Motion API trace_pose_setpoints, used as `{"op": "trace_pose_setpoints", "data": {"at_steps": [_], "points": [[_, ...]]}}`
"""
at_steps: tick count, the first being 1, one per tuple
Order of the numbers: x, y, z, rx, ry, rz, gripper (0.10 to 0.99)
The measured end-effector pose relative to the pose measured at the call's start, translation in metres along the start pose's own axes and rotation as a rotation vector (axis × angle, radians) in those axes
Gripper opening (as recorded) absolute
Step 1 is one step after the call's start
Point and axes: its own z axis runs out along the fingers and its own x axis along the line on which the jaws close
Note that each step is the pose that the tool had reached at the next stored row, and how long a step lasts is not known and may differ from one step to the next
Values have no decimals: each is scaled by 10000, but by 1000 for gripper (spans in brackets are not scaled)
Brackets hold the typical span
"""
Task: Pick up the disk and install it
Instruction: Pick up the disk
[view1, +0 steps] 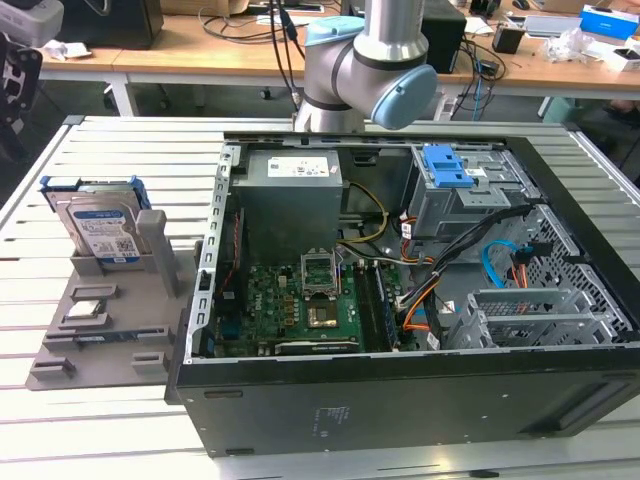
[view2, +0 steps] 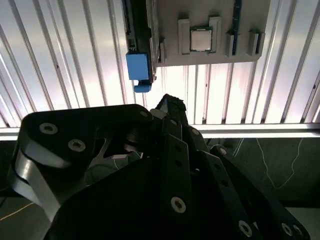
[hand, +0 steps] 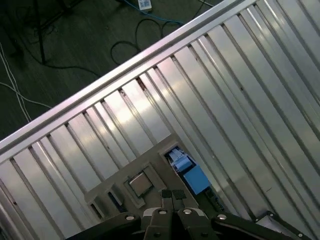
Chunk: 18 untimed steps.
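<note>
Silver blue-railed disk (view1: 100, 225), grey fixture (view1: 125, 305), black case (view1: 400, 400), ribbed silver table (view1: 100, 430)

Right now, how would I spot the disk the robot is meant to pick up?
Find the big open computer case; a grey tray lies at its side, on the exterior view's left. The disk stands on edge at the tray's far end. Unlike the small square chip lying flat nearby, it is silver with a blue-topped white label and blue rails.

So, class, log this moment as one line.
disk: upright in grey holder, ungrasped | hand: shut, empty, over holder | PC case: open
</note>
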Motion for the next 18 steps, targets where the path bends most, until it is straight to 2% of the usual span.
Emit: {"op": "trace_pose_setpoints", "data": {"at_steps": [6,18], "points": [[0,0,0,-24,46,-1016,106],[0,0,0,-61,118,-2613,106]]}}
